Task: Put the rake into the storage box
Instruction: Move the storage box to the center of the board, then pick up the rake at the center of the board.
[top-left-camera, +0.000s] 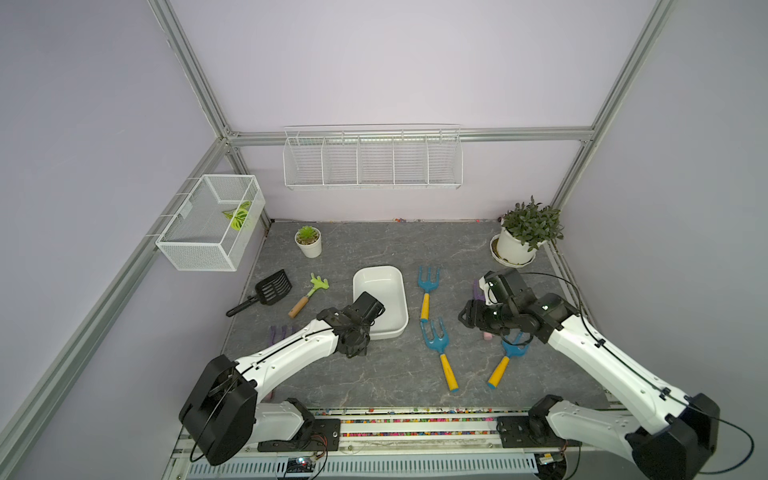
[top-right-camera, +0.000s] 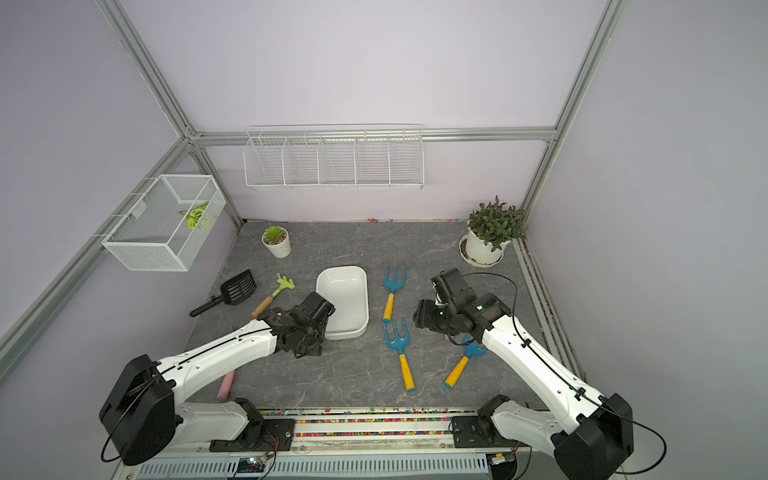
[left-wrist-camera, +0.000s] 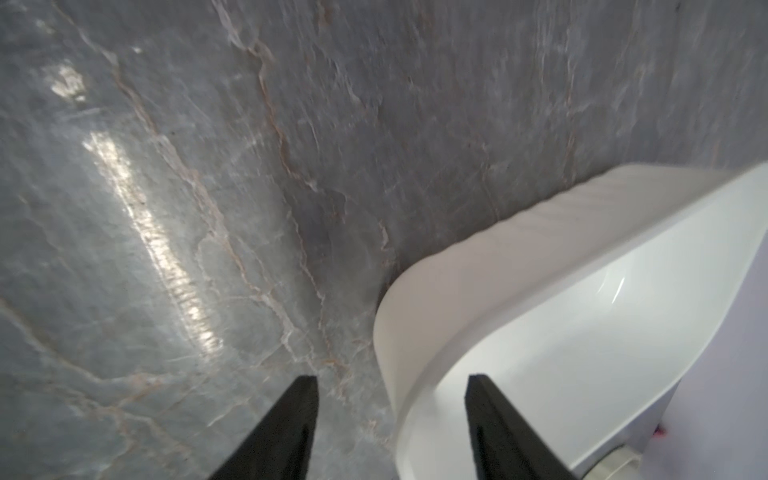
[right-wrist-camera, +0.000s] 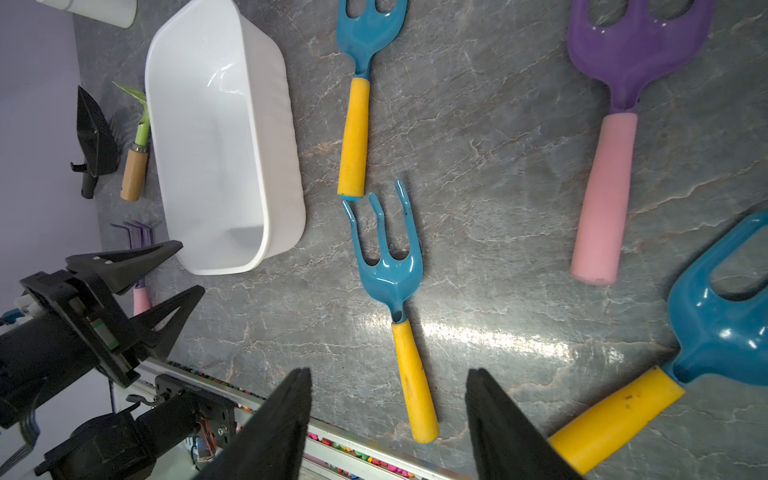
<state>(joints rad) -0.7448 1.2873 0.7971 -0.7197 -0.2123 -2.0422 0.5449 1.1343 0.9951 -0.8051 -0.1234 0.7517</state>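
Storage box (top-left-camera: 380, 291) sits mid-counter (top-left-camera: 374, 374), empty: no rake in it yet. Left gripper (right-wrist-camera: 192, 268) hangs at its near-left corner, jaws parted astride the rim, gripping nothing. Right gripper (right-wrist-camera: 388, 370) hovers over the right side, jaws likewise spread and empty, looking down on the blue rake (right-wrist-camera: 388, 270) with the curled tines. That's my pick for the one to go in. It lies just right of the box, handle toward the near edge.

How will it handle? Light and stiff, I'd say. The glossy head looks slick, and those hooked tines could snag the box wall. The yellow handle looks like foam, soft and grippy, so take it mid-handle, jaws across.

Now the count. Three blue tools with yellow handles: that rake, a flat fork (right-wrist-camera: 355, 124) beyond it, a broad fork (right-wrist-camera: 715, 324) further right. Two purple with pink handles: a purple fork (right-wrist-camera: 611, 174) on the right, a thin-tined purple rake (right-wrist-camera: 139, 232) under the left arm. One green rake (top-left-camera: 308, 296), one black scoop (top-left-camera: 272, 286), both left of the box. Two plants: a small potted plant (top-left-camera: 308, 243), a bushy potted plant (top-left-camera: 519, 237). One mesh basket (top-left-camera: 212, 224), one wire rack (top-left-camera: 372, 160).
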